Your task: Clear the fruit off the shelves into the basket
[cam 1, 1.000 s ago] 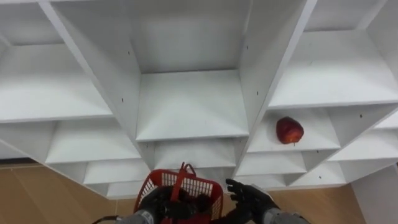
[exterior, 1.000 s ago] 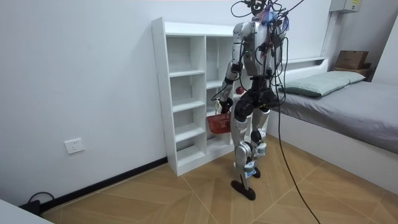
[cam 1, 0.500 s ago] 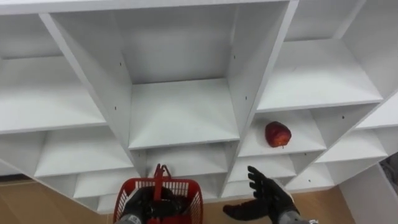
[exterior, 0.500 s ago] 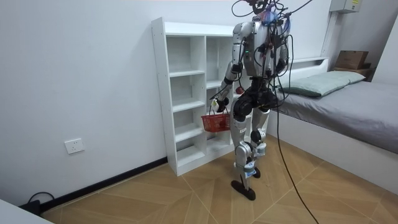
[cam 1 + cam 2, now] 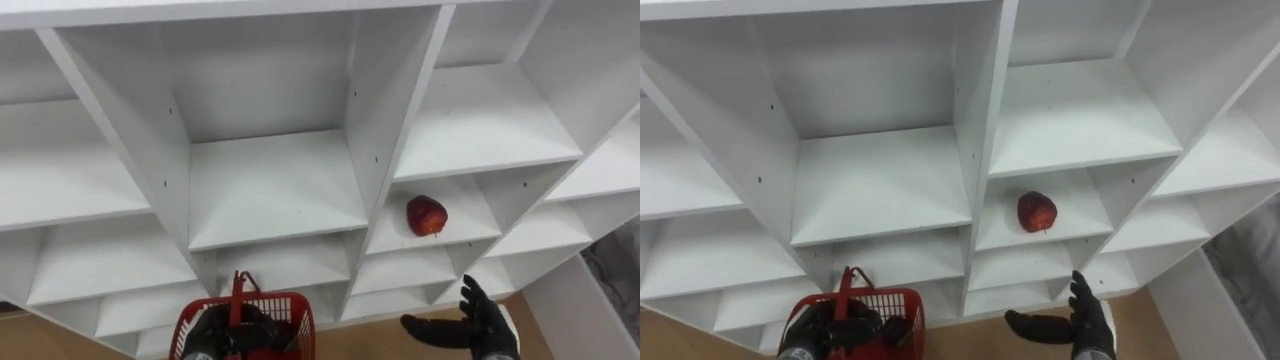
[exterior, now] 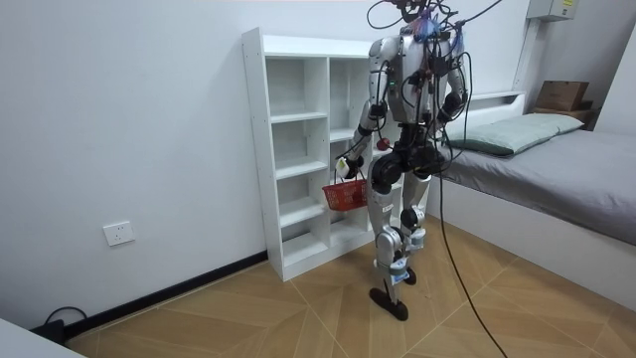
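A red apple (image 5: 426, 215) (image 5: 1036, 212) lies on a shelf in the right column of the white closet (image 5: 270, 190) (image 6: 298, 149). My right hand (image 5: 478, 322) (image 5: 1080, 322) is open, fingers spread, below and a little right of the apple, well short of it. My left hand (image 5: 215, 335) (image 5: 815, 335) is shut on the handle of a red mesh basket (image 5: 262, 312) (image 5: 880, 308) (image 6: 344, 194), held low before the lower shelves. Dark things lie in the basket; I cannot tell what they are. In the room view I stand close in front of the closet.
The other closet shelves (image 5: 265, 185) are bare. A bed (image 6: 556, 164) with a pillow stands behind me at the room view's right. The floor (image 6: 298, 308) is wooden parquet. A wall socket (image 6: 119, 234) sits low at the room view's left.
The eye view has shifted, so the closet and apple sit further left. The basket has swung left with my left hand. My right hand has moved right.
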Robot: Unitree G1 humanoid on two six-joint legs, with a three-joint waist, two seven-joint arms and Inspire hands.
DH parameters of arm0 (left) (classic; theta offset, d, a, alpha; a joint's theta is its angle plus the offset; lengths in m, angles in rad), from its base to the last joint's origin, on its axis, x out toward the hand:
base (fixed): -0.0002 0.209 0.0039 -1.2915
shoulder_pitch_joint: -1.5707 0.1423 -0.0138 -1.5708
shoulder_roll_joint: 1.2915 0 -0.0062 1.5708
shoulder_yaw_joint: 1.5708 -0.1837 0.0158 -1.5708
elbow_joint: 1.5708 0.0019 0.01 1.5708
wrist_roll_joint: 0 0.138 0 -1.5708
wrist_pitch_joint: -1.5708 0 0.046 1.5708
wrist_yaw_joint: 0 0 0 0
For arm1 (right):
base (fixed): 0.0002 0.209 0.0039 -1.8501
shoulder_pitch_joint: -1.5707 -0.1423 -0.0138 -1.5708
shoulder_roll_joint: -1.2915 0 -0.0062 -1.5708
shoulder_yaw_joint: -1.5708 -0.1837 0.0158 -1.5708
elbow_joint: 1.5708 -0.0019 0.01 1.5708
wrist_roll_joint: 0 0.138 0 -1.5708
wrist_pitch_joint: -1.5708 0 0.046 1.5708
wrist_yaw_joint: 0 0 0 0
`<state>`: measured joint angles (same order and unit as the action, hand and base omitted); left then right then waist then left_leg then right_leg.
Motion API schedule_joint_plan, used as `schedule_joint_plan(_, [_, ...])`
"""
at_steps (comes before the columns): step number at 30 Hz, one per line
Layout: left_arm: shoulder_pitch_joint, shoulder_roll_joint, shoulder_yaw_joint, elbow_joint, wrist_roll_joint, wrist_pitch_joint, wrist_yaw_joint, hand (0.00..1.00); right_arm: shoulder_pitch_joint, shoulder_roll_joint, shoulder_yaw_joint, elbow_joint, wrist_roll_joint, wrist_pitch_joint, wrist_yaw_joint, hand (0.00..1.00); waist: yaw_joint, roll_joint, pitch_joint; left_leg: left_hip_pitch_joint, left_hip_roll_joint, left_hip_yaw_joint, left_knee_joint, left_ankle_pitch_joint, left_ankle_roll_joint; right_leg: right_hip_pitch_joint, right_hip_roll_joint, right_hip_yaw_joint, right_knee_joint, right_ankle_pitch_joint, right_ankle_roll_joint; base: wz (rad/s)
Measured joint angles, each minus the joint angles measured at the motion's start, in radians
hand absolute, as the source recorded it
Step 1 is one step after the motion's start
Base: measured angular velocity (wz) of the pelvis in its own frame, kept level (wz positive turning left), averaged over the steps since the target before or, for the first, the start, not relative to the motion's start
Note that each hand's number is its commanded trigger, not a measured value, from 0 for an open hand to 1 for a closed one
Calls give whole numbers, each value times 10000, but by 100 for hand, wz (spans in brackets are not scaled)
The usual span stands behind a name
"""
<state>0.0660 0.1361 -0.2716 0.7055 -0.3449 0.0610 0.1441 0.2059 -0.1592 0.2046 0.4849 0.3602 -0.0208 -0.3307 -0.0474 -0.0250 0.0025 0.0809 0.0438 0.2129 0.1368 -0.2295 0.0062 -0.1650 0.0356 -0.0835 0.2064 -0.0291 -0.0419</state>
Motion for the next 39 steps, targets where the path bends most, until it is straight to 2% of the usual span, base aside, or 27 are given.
schedule_joint_plan(5, [8, 90, -29, -1, -15, 77, -95, 100, 89, -8, -26, -477, 44, 3, -914, 0, -73, -61, -25, 42, 3, 9, 2, -5, 4, 22, 2, -19, -2, 0, 0, -1])
schedule_joint_plan(9, [135, 118, -62, -5, -1, 76, -72, 100, 67, -13, -21, -864, -264, -4, -1711, 0, -82, -31, -9, 185, 10, 5, -14, -46, 14, 171, 13, -14, -30, -21, 21, 0])
schedule_joint_plan(17, [177, 120, -42, 5, -6, 50, -94, 100, -90, -24, -29, -1176, -1633, -188, -2419, 0, -75, 89, 64, 180, 5, -14, -14, -64, 33, 180, 5, -15, -12, -66, 50, 0])
schedule_joint_plan(21, [175, 105, -14, 6, -6, 42, -182, 100, -90, -25, -18, -1189, -1860, -347, -2678, 0, -59, 99, 58, 177, 8, -14, -15, -64, 33, 179, 1, -25, -13, -82, 54, 0])
schedule_joint_plan(27, [153, 107, -19, 6, -4, 37, -281, 100, -100, -57, 135, -1671, -2418, -364, -2773, 0, 16, 97, 54, 156, 10, -76, -16, -65, 35, 131, -1, -29, 25, -93, 43, 0])
schedule_joint_plan(32, [143, 107, -17, 6, -3, 20, -279, 100, -124, -59, 262, -1871, -2938, -554, -2559, 0, 40, 98, 53, 144, -4, -120, -12, -65, 35, 68, -13, -16, 141, -141, 40, 0])
schedule_joint_plan(39, [143, 86, -20, 6, 39, 18, -275, 100, -143, -62, 488, -1883, -2941, -553, -2204, 0, 39, 145, 24, 131, -6, -149, -2, -65, 34, 43, -12, -13, 161, -145, 38, 0])
